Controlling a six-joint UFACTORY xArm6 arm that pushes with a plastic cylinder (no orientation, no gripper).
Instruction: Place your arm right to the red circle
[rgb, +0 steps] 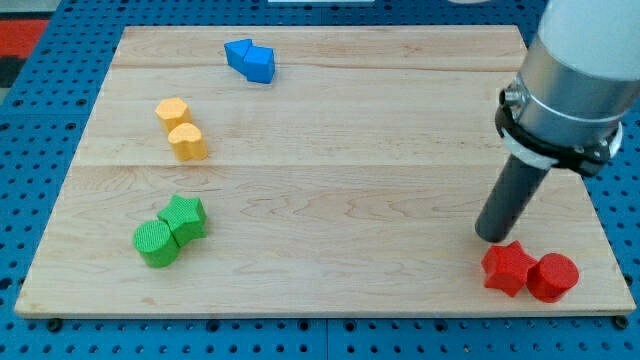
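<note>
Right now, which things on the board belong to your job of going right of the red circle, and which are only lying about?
Belong to the job:
- red circle, bottom right
- my tip, just up-left of the red star

Only lying about:
- red star, touching the circle's left side
- two blue blocks
- two yellow blocks
- green star
- green circle

Legible text, labels, brands, numbers, signs: none. The pale wooden board (330, 190), the coloured blocks, the dark rod and the blue perforated surface (40, 150) beneath the board all carry no readable markings.
</note>
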